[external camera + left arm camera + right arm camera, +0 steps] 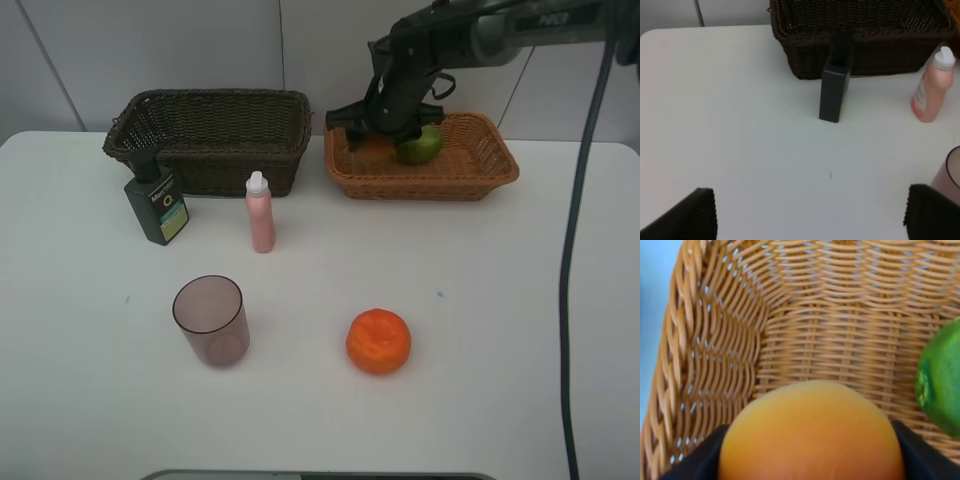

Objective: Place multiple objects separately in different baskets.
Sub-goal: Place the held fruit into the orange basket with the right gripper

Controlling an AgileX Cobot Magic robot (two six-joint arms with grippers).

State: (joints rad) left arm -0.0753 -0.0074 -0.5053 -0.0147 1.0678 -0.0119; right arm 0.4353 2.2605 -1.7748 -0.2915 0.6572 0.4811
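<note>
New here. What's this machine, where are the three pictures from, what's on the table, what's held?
A robot with two arms, each ending in two fingers. One picture comes from a high camera, the other two from a camera on each wrist. On the white table stand a dark basket, a tan basket, a green pump bottle, a pink bottle, a mauve cup and an orange. The left gripper is open and empty, facing the pump bottle. The right gripper reaches into the tan basket, its fingers shut on a peach-like fruit, beside a green fruit.
</note>
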